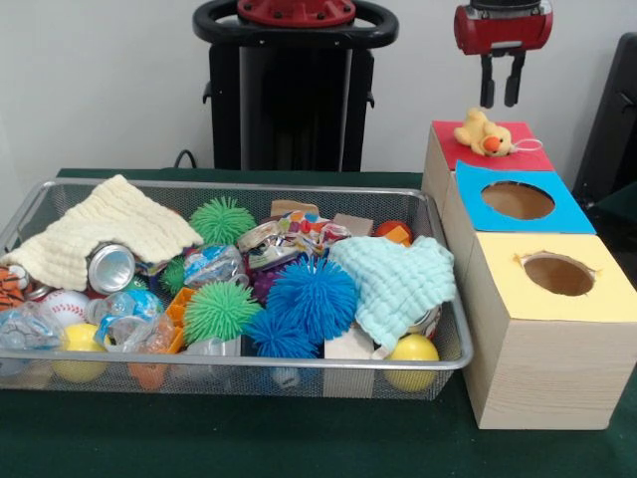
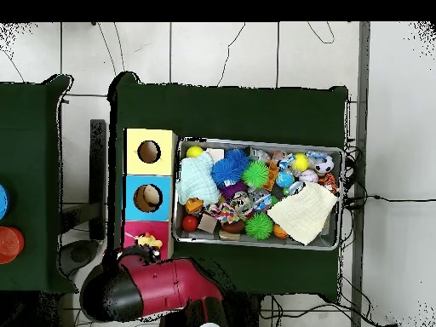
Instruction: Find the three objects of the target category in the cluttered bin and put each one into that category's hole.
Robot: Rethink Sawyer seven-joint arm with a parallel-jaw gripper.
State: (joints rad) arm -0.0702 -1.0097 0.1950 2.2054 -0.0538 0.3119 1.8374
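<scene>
My gripper [image 1: 501, 82] hangs open and empty at the upper right, straight above the red-topped box [image 1: 518, 134]. A yellow plush duck [image 1: 483, 132] with an orange beak lies on that red top, below the fingertips and apart from them. The duck [image 2: 149, 242] also shows in the overhead view, beside the red arm [image 2: 162, 285]. The duck covers part of the red top and no hole shows there. The wire bin [image 1: 249, 366] holds a jumble: blue spiky balls [image 1: 311, 297], green spiky balls [image 1: 219, 311], a crushed can [image 1: 109, 267], yellow balls [image 1: 413, 349] and wooden blocks [image 1: 350, 345].
A blue-topped box [image 1: 478, 184] and a yellow-topped box [image 1: 617, 289], each with a round hole, stand in a row with the red one beside the bin. A cream cloth [image 1: 100, 234] and a mint cloth [image 1: 398, 284] lie over parts of the clutter. Green cloth [image 1: 299, 438] covers the table.
</scene>
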